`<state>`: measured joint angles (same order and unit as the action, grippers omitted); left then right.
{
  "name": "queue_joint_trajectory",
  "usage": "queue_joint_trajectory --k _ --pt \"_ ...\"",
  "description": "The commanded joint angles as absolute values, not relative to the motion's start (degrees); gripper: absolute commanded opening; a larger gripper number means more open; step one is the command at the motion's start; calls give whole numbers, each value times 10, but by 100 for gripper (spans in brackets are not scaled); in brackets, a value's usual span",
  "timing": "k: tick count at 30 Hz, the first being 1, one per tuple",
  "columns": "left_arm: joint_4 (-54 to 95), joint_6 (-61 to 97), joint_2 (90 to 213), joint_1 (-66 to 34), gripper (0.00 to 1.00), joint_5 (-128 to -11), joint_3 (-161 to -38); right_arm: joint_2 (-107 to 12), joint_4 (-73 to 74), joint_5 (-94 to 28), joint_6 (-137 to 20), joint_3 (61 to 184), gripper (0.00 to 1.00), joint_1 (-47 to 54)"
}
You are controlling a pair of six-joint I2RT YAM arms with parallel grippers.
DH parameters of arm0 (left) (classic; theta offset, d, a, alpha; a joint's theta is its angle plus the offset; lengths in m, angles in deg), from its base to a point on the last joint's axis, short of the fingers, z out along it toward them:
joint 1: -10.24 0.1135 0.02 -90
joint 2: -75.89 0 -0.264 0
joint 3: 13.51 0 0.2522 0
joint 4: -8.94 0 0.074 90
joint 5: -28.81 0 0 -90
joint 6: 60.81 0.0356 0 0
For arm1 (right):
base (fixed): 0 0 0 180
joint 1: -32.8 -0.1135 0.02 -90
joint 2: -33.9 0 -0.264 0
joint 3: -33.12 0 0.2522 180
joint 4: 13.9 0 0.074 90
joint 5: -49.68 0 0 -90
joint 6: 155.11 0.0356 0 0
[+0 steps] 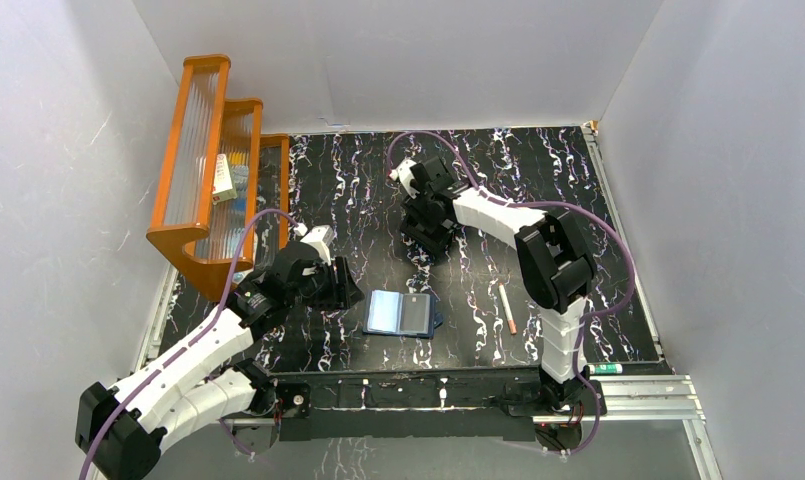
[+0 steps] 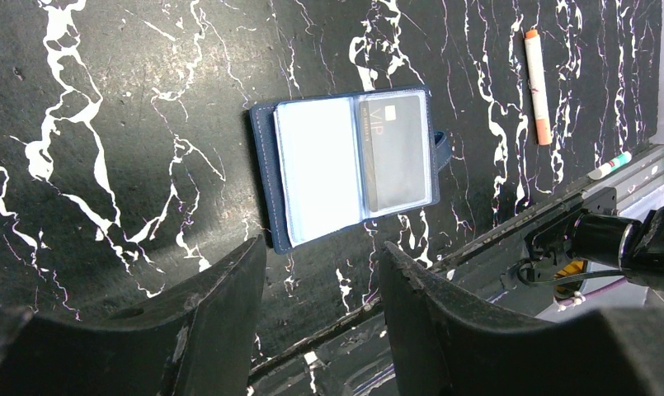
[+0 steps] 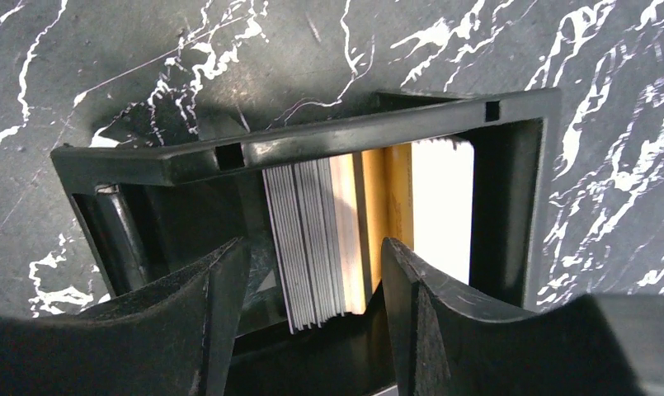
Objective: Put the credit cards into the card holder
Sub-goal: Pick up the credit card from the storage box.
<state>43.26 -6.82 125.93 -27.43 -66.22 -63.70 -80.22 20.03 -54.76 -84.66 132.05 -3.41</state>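
The navy card holder [image 1: 403,314] lies open on the black marbled table, light blue inside, with a dark card in its right pocket; it also shows in the left wrist view [image 2: 353,165]. My left gripper [image 1: 346,287] hovers just left of it, open and empty [image 2: 322,285]. The credit cards [image 3: 336,239] stand on edge as a stack, grey, tan-gold and white, inside a black open-top box [image 3: 312,144]. My right gripper [image 3: 312,285] is open above that box [image 1: 425,240], its fingers either side of the stack, touching nothing I can see.
An orange tiered rack [image 1: 213,170] stands at the back left with small items in it. A pale stick with an orange tip [image 1: 508,308] lies right of the wallet, also in the left wrist view [image 2: 537,82]. A metal rail [image 1: 638,395] runs along the near table edge.
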Motion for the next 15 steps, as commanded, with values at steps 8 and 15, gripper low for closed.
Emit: queue_joint_trajectory --k 8,15 --pt "443 -67 1255 -272 51 -657 -639 -790 110 -641 -890 1316 60 -32" --pt "444 -67 1255 -272 51 -656 -638 -799 117 -621 -870 1332 57 -10"
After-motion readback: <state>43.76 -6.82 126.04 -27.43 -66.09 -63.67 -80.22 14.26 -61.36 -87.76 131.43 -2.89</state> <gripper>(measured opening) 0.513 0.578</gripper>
